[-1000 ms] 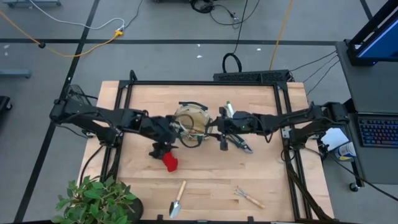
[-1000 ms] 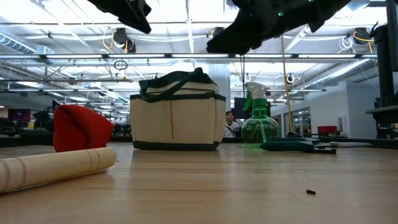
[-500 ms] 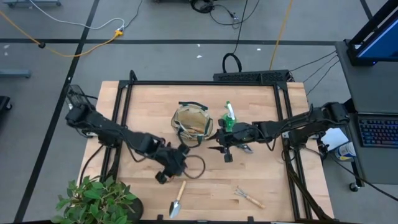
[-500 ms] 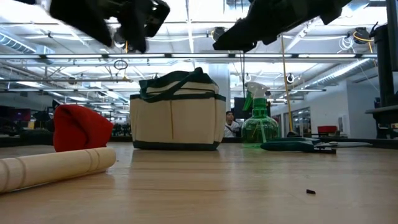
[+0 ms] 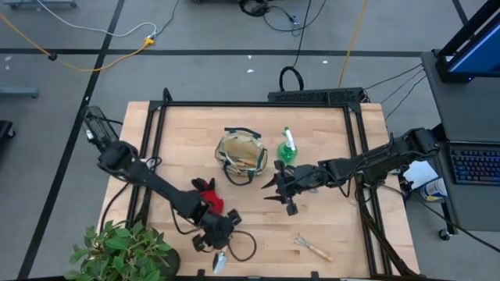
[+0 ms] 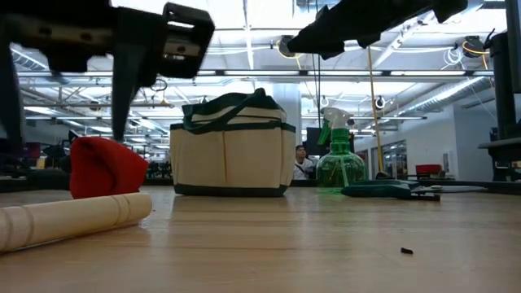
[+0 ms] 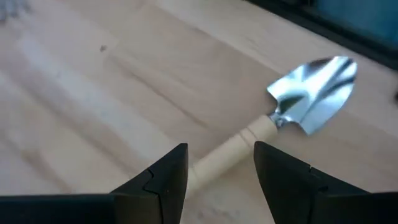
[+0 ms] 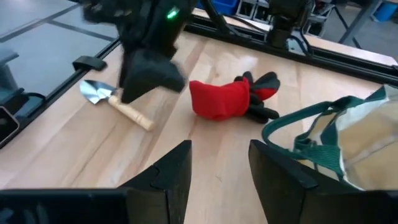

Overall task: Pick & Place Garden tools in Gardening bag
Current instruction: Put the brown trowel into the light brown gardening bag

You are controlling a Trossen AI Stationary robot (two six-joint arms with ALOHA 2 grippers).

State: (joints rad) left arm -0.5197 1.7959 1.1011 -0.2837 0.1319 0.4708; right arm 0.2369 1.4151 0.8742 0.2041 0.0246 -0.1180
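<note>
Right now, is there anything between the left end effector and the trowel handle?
No. In the left wrist view the left end effector hangs open right above the trowel handle, only bare table around it.

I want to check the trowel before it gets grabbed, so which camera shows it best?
The left wrist view: the trowel fills it, blade and wooden handle clear, between the open left gripper fingers. The high view has it mostly hidden, the low view only its handle, the right wrist view it small.

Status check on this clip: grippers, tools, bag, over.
Left gripper open above the trowel handle. Right gripper open, empty, near bag. Glove, fork on table. Nothing blocking.
</note>
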